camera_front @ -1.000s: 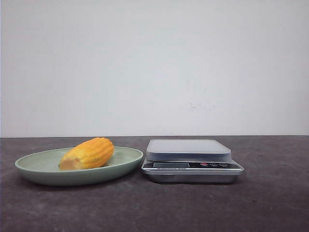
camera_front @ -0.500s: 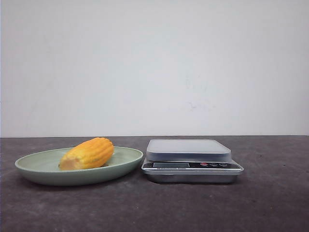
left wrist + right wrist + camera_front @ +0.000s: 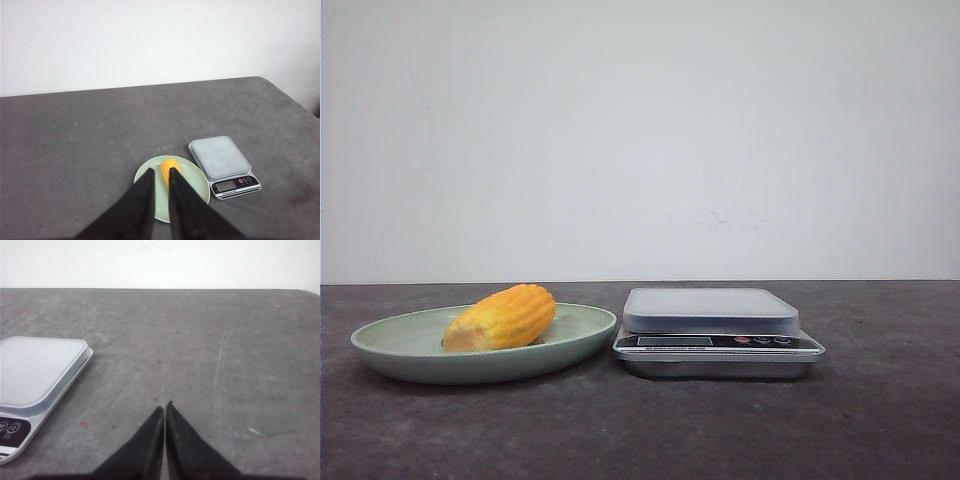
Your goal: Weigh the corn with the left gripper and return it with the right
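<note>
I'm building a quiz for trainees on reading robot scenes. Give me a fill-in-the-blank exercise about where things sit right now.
1. The corn lies on the green ____.
2. The platform of the scale is ____.
3. In the front view, the scale stands to the ____ of the plate.
4. The left gripper holds ____.

Missing words: plate; empty; right; nothing

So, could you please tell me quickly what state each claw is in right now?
Left claw: slightly open, empty, high above the table.
Right claw: closed, empty.
</note>
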Controlling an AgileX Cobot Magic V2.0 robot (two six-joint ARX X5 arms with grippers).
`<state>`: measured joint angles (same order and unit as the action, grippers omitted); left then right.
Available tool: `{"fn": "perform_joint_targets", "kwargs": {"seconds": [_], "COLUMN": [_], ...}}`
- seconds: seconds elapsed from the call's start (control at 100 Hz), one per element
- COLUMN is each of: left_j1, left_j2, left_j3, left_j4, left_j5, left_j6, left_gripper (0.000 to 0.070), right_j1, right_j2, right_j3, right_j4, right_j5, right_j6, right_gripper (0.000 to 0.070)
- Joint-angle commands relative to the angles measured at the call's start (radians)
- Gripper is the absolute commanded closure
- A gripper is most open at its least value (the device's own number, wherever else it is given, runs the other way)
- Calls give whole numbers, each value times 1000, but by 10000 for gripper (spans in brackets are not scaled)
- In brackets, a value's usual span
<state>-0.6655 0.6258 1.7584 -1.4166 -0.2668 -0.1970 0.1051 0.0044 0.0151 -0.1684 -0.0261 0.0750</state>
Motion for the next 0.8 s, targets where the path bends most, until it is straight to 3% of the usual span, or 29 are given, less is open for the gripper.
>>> {"fn": "perform_joint_targets", "kwargs": {"seconds": [0.0, 0.15, 0.33, 0.46, 0.57, 0.67, 0.79], "left_j1": [8, 62, 178, 314, 429, 496, 538], "left_j2": [8, -12, -139, -266, -359, -412, -447], "left_j3": [17, -96, -525, -911, -1213, -1408, -1558], "left_j4": [7, 107, 532, 877, 1137, 1254, 1266], "left_j5": [-10, -15, -2, 107, 232, 275, 275], "left_j6": [23, 75, 110, 102, 27, -31, -58], "left_gripper": [700, 700, 700, 700, 700, 700, 700], "right_j1": [1, 1, 1, 1, 1, 1, 1], "right_j2": [-1, -1, -1, -1, -1, -1, -1], "right_j3": [-2, -2, -2, -2, -2, -2, -2], "right_j4": [11, 11, 11, 11, 11, 11, 11], "right_j5": [0, 0, 0, 0, 0, 0, 0], "right_j6": [-8, -8, -8, -8, -8, -8, -8], "right_gripper": [700, 700, 700, 700, 700, 700, 700]}}
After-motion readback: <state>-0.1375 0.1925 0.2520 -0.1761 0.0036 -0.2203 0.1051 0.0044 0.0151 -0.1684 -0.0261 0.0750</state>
